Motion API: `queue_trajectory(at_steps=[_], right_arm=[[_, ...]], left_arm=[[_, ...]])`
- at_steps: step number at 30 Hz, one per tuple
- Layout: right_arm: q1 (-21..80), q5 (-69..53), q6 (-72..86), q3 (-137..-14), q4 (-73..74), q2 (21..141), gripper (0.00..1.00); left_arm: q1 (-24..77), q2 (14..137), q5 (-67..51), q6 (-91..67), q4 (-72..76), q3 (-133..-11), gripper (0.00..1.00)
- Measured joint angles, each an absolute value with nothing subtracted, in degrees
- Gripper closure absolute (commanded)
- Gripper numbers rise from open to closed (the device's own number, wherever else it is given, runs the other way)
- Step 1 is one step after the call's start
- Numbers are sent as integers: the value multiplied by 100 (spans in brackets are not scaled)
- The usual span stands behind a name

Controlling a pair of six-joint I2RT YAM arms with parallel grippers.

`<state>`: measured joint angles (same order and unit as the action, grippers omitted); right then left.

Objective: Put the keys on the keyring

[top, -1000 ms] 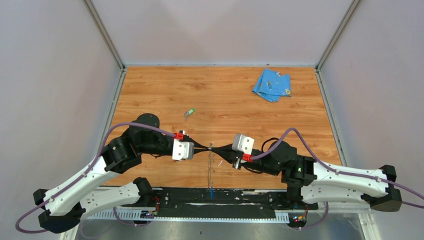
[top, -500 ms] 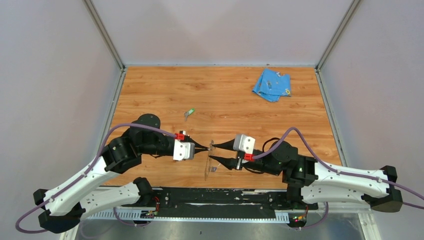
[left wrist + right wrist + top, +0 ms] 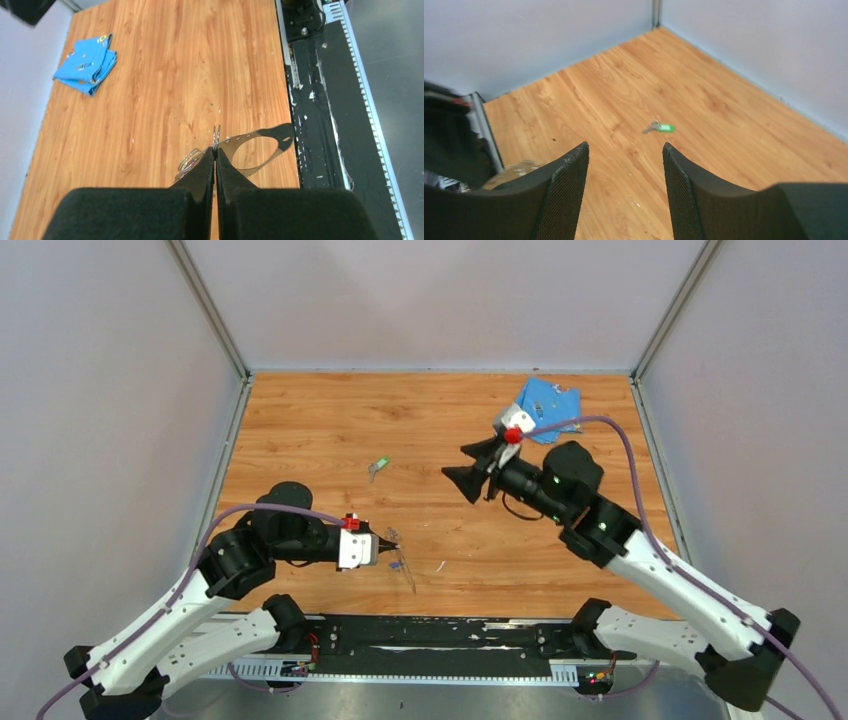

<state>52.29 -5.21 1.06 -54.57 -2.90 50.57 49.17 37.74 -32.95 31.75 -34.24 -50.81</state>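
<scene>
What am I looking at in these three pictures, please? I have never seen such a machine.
These are two robot arms on a black rail along the near edge of a wooden table. One picture looks down from above; the other two come from a small camera on each wrist. The left end effector is shut on a large thin grey metal keyring. The right end effector is open, holds nothing, and faces a small key with a green plastic head lying on the table. A light-blue cloth lies near the far right corner.
</scene>
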Motion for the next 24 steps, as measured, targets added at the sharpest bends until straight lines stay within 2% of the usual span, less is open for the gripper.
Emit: queue_trajectory(at_steps=[3,7,12,16,24], right_arm=[[4353,-1291,261,-5699,-384,5964,39],[3868,-2222,-207,-5933,-814,7561,35],[3745,-3376,-1048,-7022,-982,9832,34],[3723,-3999,-1286,-8117,-1258,11212,35],[3721,-4600,-1457,-9808,-1391,12991,40]], left_arm=[[4836,3704,-3273,3273,-3586,-5054,100],[4816,3573,-3301,3371,-3721,-5026,100],[4816,3404,-3380,3413,-3839,-4969,100],[4816,3389,-3472,3382,-3896,-4945,100],[4816,3618,-3693,3214,-3916,-4947,100]])
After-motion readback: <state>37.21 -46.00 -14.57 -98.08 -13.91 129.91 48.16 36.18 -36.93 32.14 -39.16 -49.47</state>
